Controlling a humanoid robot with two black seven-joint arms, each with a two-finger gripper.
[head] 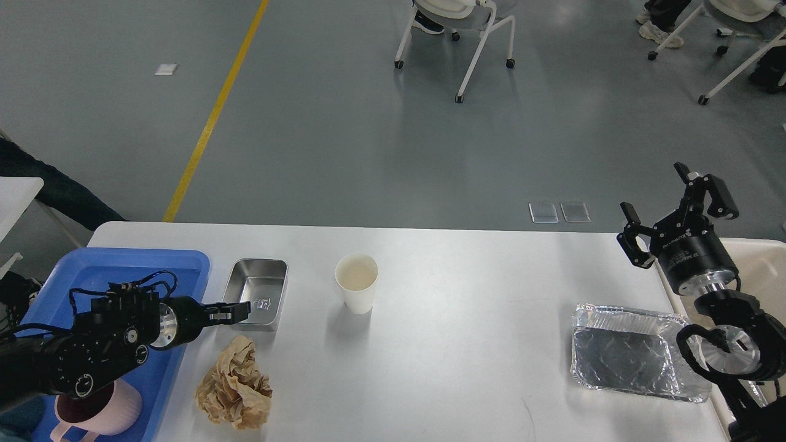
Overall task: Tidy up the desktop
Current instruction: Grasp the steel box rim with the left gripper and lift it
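Low, left fingers (236, 312) — at steel tin (258, 293).

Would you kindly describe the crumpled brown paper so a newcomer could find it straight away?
Start at the white desktop and go to its near left side, beside the blue tray. The crumpled brown paper lies there. It is the only soft, wrinkled item.

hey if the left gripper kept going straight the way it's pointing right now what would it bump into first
Probably the steel tray. The left gripper points rightward, with its fingertips at the tray's near-left rim. Its height is unclear from this single view, so it may pass just over the rim instead.
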